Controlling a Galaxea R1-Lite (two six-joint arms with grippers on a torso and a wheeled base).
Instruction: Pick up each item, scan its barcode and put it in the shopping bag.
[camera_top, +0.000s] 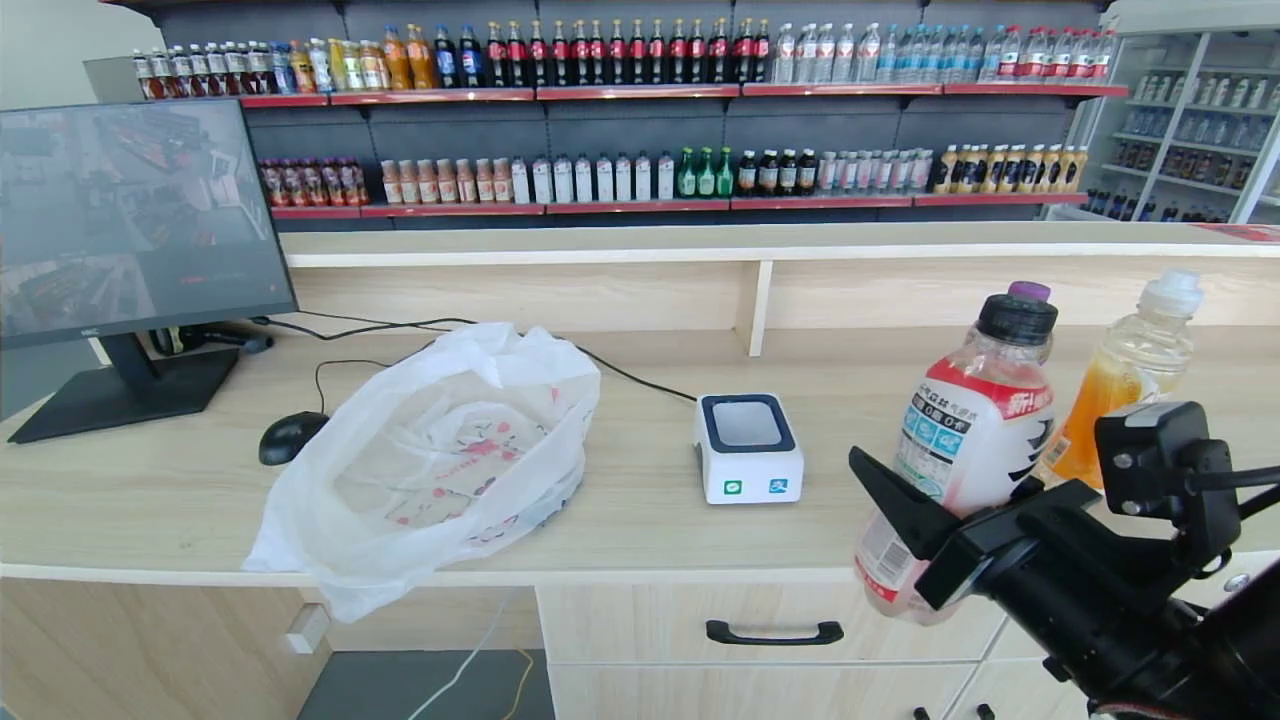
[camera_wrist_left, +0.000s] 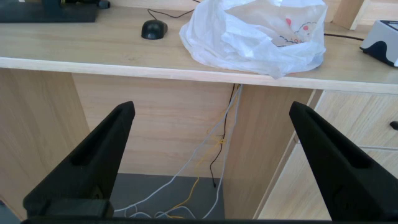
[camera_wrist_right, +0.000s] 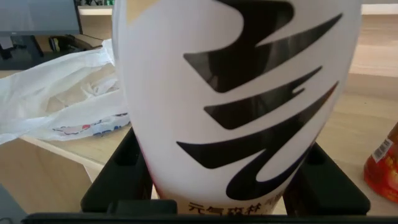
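A pale wooden shop counter (camera_top: 640, 500) ran below shelves of drinks. From the left sat a monitor (camera_top: 130, 215), a mouse (camera_top: 290, 437) and the slumped shopping bag (camera_top: 440, 460). Below the counter edge, the left gripper (camera_wrist_left: 211, 109) gaped wide, empty. Next came the scanner (camera_top: 748, 447). At right, the right gripper (camera_top: 955, 480) was clamped around 1 tilted white bottle (camera_top: 965, 440). Likely risks: the smooth bottle slipping, its barcode missing the scanner, or the bag's collapsed mouth refusing it.

The bottle (camera_top: 968, 430) bears a barcode (camera_top: 882, 550); the scanner (camera_top: 748, 447), two small icons.
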